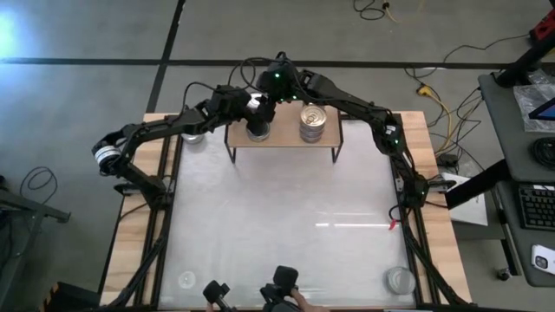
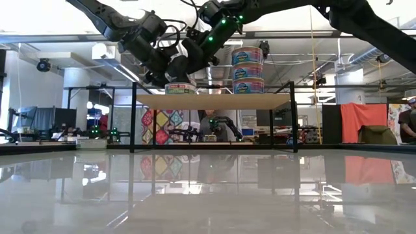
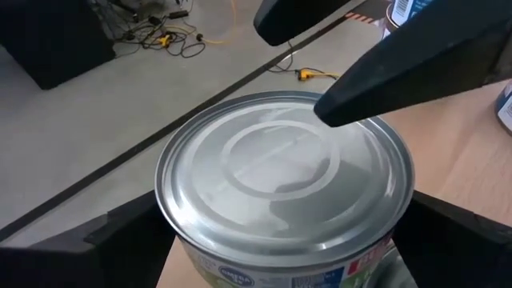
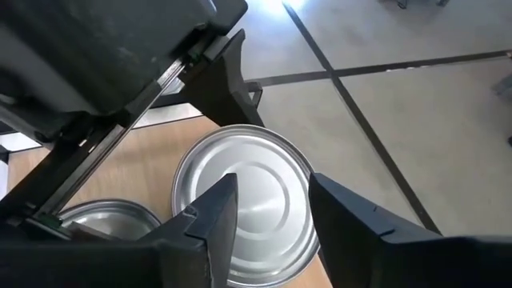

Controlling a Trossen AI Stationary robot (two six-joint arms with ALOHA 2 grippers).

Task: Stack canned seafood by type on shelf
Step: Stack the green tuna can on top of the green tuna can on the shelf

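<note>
Left gripper (image 1: 257,121) wide open, jaws flanking the silver-topped tin (image 3: 284,188) at the shelf's (image 1: 282,139) left end, not visibly clamped. Right gripper (image 4: 268,212) hovers just above it, fingers part open, empty. Axis slanted. Three-tin stack (image 2: 247,67) stands nearby.

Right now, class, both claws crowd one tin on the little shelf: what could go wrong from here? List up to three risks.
1. The left claw stands open around the silver-topped tin while the right claw hangs just above it; the two arms could collide.
2. That tin sits near the shelf edge, so a nudge might tip it off.
3. The three-tin stack stands close by; a swinging arm could topple it.
</note>
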